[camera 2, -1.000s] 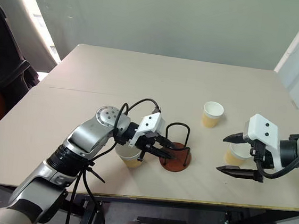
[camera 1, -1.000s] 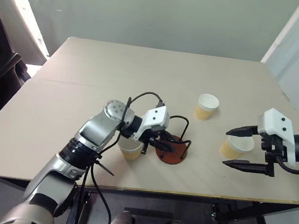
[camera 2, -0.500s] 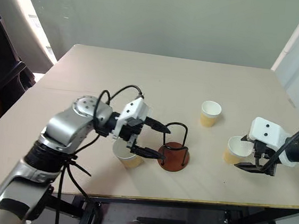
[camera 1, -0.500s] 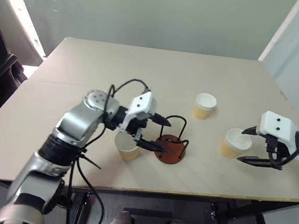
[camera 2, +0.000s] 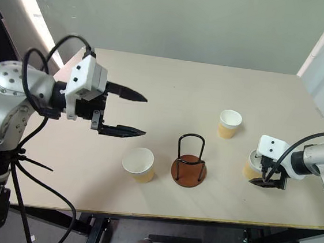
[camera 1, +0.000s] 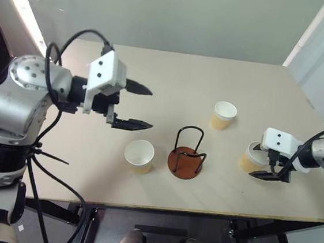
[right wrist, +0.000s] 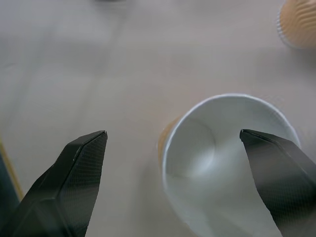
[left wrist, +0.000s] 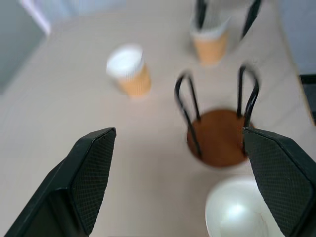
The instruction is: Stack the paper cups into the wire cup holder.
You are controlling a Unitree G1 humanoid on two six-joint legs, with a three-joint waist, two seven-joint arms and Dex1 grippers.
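Head stereo pair overlooks table (camera 1: pixel 173 70); wrist cameras close.

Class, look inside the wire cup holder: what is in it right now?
Nothing: the wire cup holder holds no cup, and its reddish-brown base shows bare between the loops. All three paper cups stand on the table.
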